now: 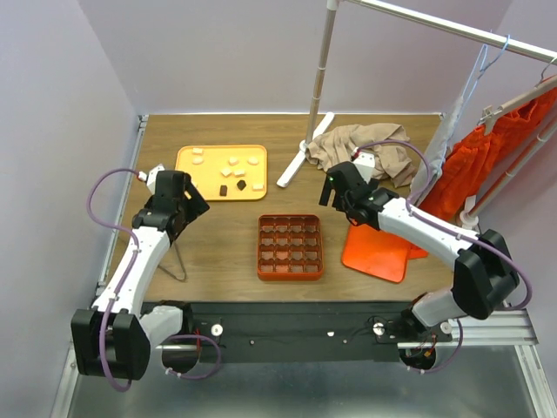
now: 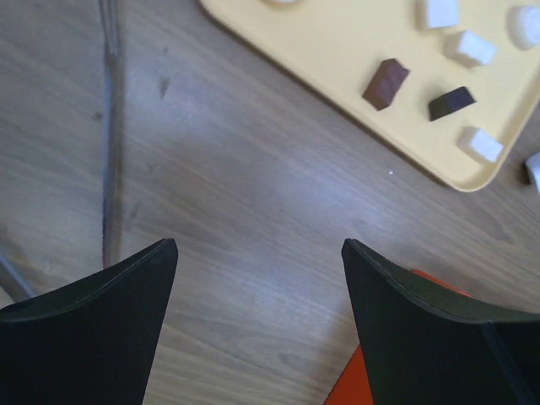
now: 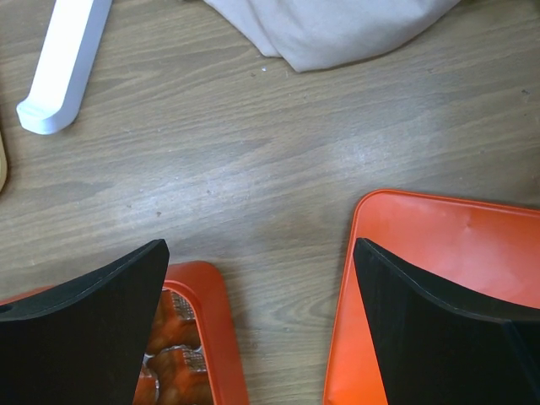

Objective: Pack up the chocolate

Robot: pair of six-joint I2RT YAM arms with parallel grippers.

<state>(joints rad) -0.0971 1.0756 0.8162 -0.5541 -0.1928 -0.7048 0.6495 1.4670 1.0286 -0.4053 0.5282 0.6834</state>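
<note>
The chocolate point(image 1: 233, 172) is several small cream-white and brown lumps lying on a yellow tray point(image 1: 196, 170) at the back left. My left wrist view shows a brown lump point(image 2: 386, 83), a darker one point(image 2: 450, 103) and white ones point(image 2: 481, 143) on the yellow tray point(image 2: 337, 42). An orange gridded box point(image 1: 290, 246) sits mid-table, with a flat orange tray point(image 1: 376, 251) to its right. My left gripper point(image 1: 191, 198) hovers open over bare wood just near of the yellow tray, holding nothing point(image 2: 259, 249). My right gripper point(image 1: 335, 181) is open and holds nothing point(image 3: 261, 249), between the box rim point(image 3: 211, 321) and the flat tray point(image 3: 439, 228).
A beige cloth point(image 1: 365, 152) lies at the back right, beside a white rack foot point(image 1: 305, 148) and its pole point(image 1: 322, 61). An orange garment point(image 1: 513, 157) hangs at the far right. A thin metal stand point(image 1: 178, 261) sits under the left arm.
</note>
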